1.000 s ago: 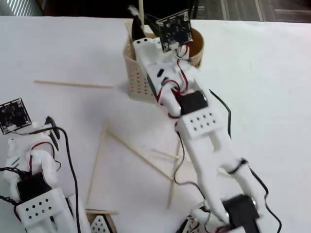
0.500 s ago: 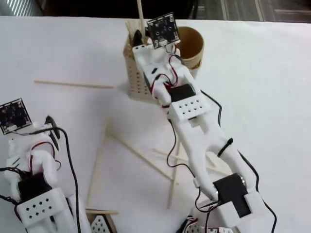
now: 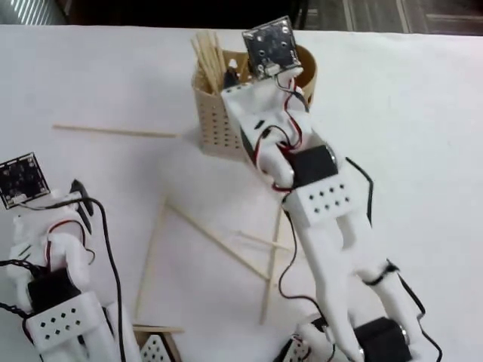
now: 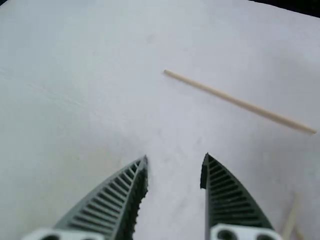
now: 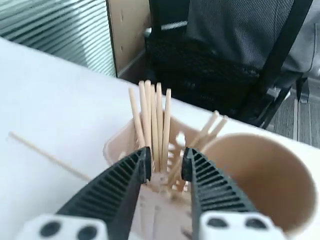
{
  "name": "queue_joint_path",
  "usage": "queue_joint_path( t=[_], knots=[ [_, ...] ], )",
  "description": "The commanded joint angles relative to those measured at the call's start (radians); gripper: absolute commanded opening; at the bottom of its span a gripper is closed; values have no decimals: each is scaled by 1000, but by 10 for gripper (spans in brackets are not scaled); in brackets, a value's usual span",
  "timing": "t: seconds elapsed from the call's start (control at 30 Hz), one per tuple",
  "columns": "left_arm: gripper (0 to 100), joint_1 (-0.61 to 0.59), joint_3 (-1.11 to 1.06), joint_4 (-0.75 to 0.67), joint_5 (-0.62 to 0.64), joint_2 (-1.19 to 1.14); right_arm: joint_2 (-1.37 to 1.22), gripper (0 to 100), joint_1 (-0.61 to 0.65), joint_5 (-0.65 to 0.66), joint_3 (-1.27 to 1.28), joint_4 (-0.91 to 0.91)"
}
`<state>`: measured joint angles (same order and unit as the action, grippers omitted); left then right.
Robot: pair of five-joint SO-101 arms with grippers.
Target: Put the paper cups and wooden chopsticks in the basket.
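Note:
A beige perforated basket [image 3: 213, 121] stands at the table's far side with several wooden chopsticks [image 3: 208, 59] upright in it. A brown paper cup [image 3: 306, 66] sits against the basket's right side; whether it is inside I cannot tell. My right gripper [image 5: 166, 165] hovers just above the basket [image 5: 117, 147], open a little, with nothing between its fingers; the standing chopsticks [image 5: 152, 117] and the cup [image 5: 260, 175] lie just beyond them. My left gripper [image 4: 175, 165] is open low over bare table at the near left, short of one loose chopstick [image 4: 240, 102].
Loose chopsticks lie on the white table: one at the left [image 3: 113, 130], one slanting [image 3: 151, 256], a long diagonal one [image 3: 219, 241], and others beside the right arm [image 3: 268, 279]. A small box corner [image 3: 155, 343] sits at the near edge.
The upright chopstick held above the basket is now released among the others in it. The right arm has shifted slightly to the right. The left arm has kept still.

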<state>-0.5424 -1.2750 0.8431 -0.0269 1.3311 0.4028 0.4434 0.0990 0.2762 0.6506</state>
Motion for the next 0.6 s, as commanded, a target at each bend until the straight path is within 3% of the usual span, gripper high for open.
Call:
queue_joint_path(
  t=[0.0, 0.27, 0.43, 0.57],
  knots=[
    [184, -7, 8, -21, 2, 13, 102, 113, 30, 0, -14, 200],
    [184, -7, 8, -21, 2, 13, 117, 115, 117, 3, 23, 634],
    [184, -7, 8, -21, 2, 13, 117, 116, 117, 169, 146, 720],
    [184, -7, 8, -21, 2, 13, 117, 167, 114, 146, 282, 717]
  ],
)
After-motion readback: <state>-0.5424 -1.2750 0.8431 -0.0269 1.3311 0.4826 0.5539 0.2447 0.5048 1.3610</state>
